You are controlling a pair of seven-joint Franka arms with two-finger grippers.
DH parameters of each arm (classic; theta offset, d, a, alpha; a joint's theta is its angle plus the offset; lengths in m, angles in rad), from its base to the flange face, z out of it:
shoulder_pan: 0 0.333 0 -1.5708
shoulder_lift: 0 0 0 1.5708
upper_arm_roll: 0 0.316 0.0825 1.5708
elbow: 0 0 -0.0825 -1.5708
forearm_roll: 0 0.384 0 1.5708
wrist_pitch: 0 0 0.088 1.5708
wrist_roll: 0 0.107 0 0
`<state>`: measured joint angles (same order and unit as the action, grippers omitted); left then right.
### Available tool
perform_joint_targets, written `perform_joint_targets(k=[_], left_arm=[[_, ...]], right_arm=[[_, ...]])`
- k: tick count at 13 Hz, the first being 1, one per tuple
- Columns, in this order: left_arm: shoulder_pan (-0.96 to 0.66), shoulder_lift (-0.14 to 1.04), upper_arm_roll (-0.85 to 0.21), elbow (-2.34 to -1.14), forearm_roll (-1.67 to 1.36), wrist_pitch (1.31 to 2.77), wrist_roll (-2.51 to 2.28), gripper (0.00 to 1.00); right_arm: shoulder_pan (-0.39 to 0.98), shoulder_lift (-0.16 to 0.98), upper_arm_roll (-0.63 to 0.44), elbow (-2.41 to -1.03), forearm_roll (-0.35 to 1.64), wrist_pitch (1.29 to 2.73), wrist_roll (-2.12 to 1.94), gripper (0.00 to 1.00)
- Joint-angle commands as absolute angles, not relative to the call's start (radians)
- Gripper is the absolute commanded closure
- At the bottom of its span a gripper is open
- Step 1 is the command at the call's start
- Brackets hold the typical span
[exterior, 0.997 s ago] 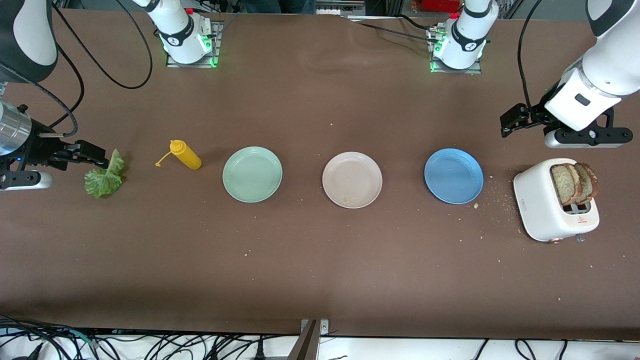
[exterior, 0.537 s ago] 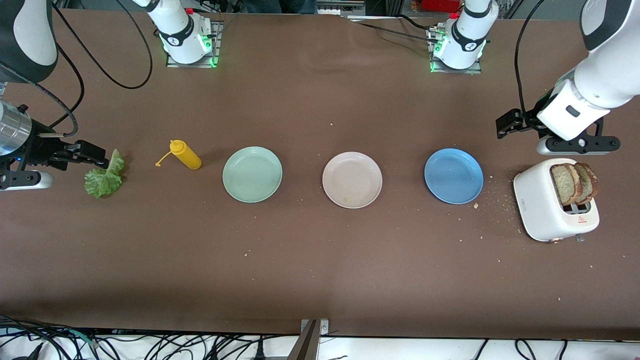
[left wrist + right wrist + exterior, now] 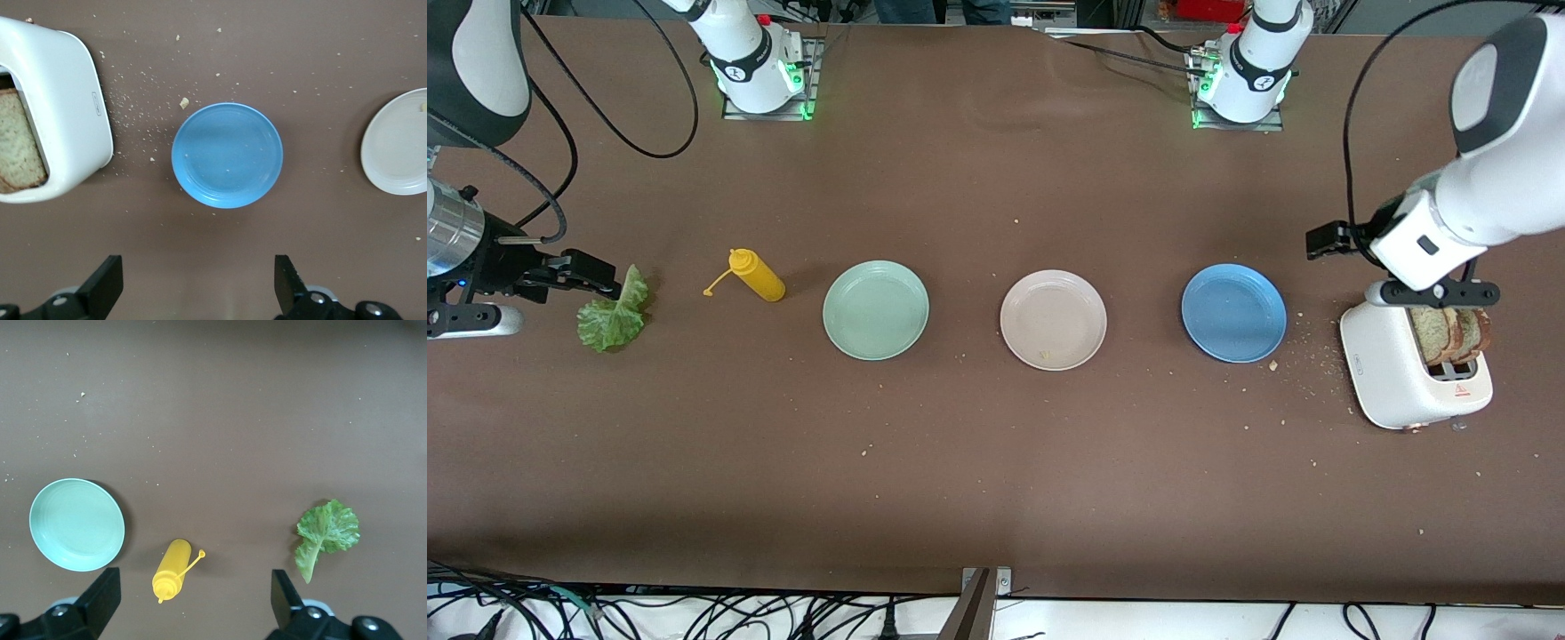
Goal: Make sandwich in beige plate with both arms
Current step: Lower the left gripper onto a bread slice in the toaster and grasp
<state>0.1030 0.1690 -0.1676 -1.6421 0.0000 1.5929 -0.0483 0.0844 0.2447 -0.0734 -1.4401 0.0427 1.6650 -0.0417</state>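
Your beige plate [image 3: 1053, 319] is round, pale and bare, mid-tabletop between two plates. Bread slices [image 3: 1449, 331] stand in the toaster [image 3: 1392, 378], at its 3 o'clock; lettuce [image 3: 614, 313] at 9. Left gripper [image 3: 197, 290] and right gripper [image 3: 193, 603] both hang wide, holding nothing.

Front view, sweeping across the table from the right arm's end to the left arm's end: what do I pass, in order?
lettuce leaf → yellow squeeze bottle → mint-green plate → beige plate → blue plate → white toaster holding the bread slices.
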Motion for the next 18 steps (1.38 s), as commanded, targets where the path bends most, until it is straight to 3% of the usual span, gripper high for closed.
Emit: perform_joint_targets(k=[1,8,11,18], left_arm=[[0.153,0.212,-0.169,-1.623,0.067,1.717,0.008,0.0],[0.296,0.32,-0.169,-1.631,0.152,1.85,0.009,0.01],[0.305,0.353,-0.166,-1.632,0.152,1.873,0.008,0.06],[0.341,0.383,-0.167,-1.652,0.202,1.896,0.008,0.06]], right_arm=[[0.089,0.233,-0.072,-1.45,0.038,1.664,-0.04,0.0],[0.089,0.233,-0.069,-1.448,0.04,1.664,-0.04,0.0],[0.089,0.233,-0.069,-1.448,0.041,1.666,-0.04,0.0],[0.089,0.239,-0.069,-1.45,0.041,1.666,-0.04,0.0]])
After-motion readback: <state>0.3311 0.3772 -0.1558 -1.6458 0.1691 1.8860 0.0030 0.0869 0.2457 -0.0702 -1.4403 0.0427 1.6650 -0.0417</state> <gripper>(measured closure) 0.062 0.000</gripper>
